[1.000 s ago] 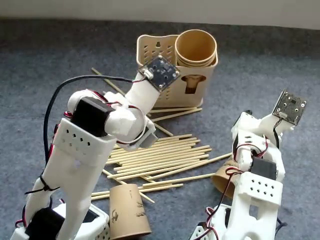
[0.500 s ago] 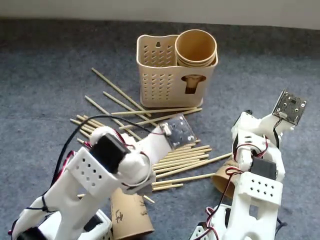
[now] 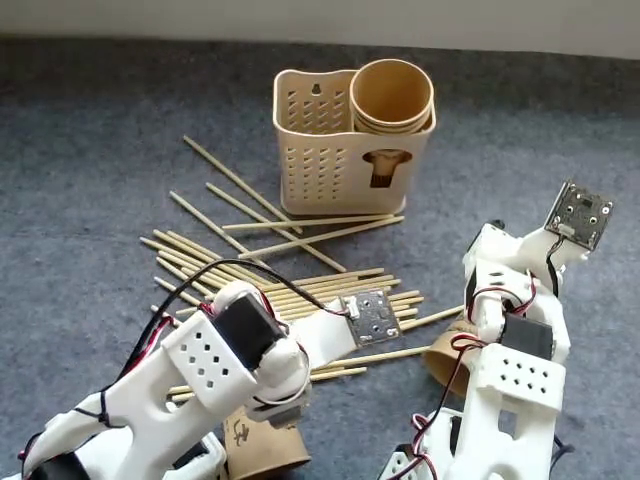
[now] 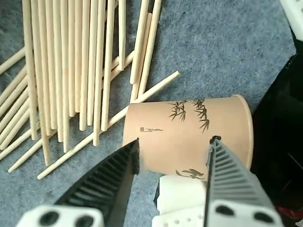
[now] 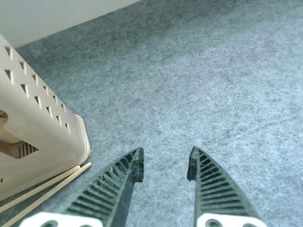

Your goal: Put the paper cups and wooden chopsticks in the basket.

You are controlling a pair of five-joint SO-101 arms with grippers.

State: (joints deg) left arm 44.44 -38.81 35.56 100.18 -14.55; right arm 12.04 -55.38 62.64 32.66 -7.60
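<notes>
Left wrist view: the left gripper [image 4: 176, 141], partly open and gripping nothing, straddles a toppled paper cup [image 4: 189, 125] by the near edge of the carpet [image 3: 80, 150]; its tiny print is unreadable. Uncounted chopsticks [image 4: 71, 71] touch it. The right gripper [image 5: 165, 161] gapes empty beside the far-edge basket [image 5: 33, 127], which holds stacked cups [image 3: 392, 95]. A second loose cup [image 3: 438, 358] lies near-edge too.

Stacked paper cups [image 3: 392, 95] sit in the right compartment of the basket [image 3: 320, 165]. Chopsticks [image 3: 300, 300] lie spread in front of the basket. Beyond them, farther front, a lone cup [image 3: 265, 450] lies on its side. A second cup [image 3: 440, 355] lies front-right of the basket.
</notes>
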